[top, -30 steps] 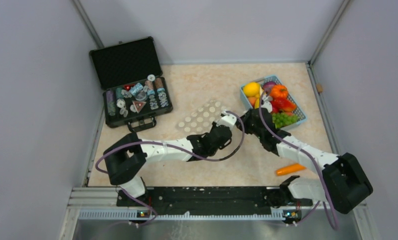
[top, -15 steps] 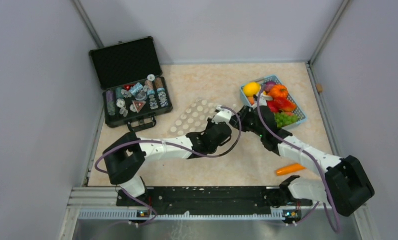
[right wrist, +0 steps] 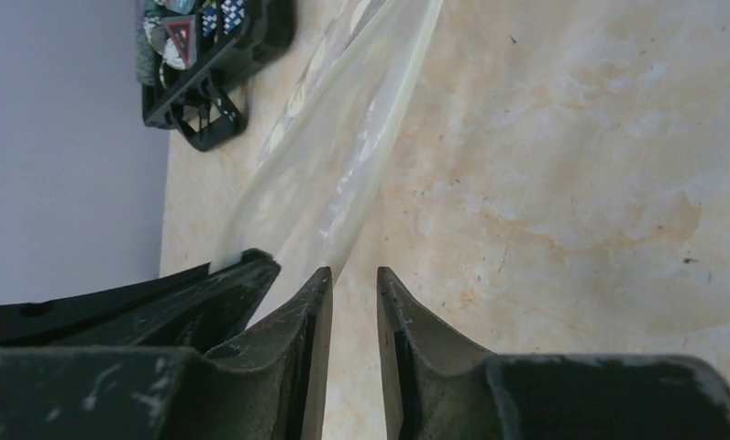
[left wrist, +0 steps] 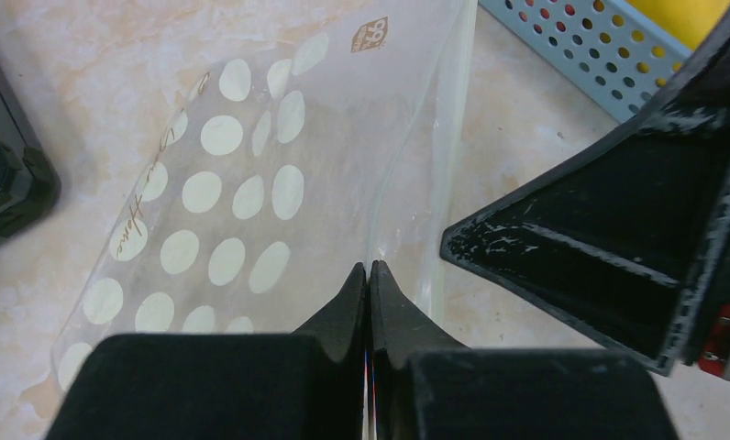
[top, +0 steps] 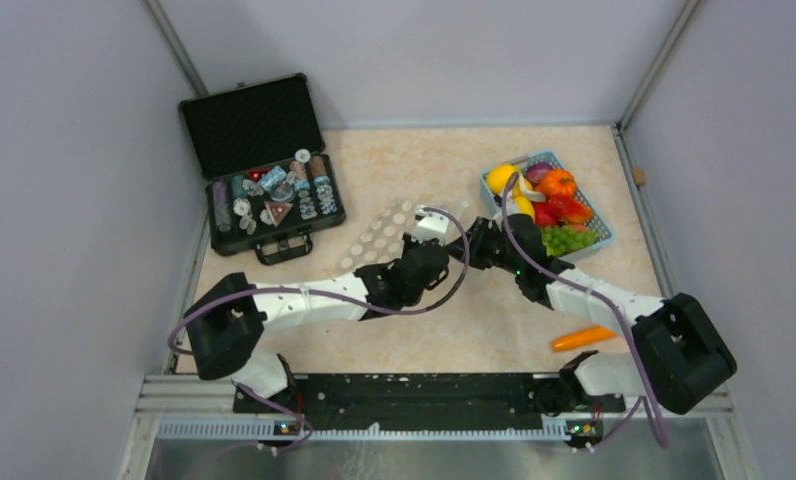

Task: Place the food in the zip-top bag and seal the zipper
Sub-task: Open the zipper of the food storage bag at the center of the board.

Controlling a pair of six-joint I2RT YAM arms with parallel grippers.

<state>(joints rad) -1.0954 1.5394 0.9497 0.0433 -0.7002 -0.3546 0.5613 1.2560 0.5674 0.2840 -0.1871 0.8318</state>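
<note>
The zip-top bag (top: 382,236) lies on the counter (top: 404,160) between the open black case (top: 249,125) and the light-blue basket (top: 602,236). Its dotted body rests flat, while the edge nearest the basket stands lifted off the surface.

The left tool (left wrist: 369,269) is closed. In the left wrist view its fingertips meet with no gap, pinching that raised clear edge of the bag. From the pinch the film rises and curves away toward the far corner, which carries a small brown logo.

The right tool (right wrist: 352,275) sits just beside the left tool, on the basket side. Its fingers stand slightly apart, and only bare counter shows through the narrow gap, so it grips nothing. In the right wrist view the zipper (right wrist: 380,101) runs as a pale strip from the top of the picture down to the tip of the inner finger. Whether it touches that finger cannot be told.

None of the food is in the bag. A yellow lemon (top: 501,178), an orange pepper (top: 557,183), a red piece (top: 570,208), green grapes (top: 564,240) and a purple piece (top: 537,172) fill the basket. An orange carrot (top: 581,338) lies alone on the counter, near the right arm's base and well apart from the bag.

The case holds small trinkets (top: 274,195) in its lower half.
</note>
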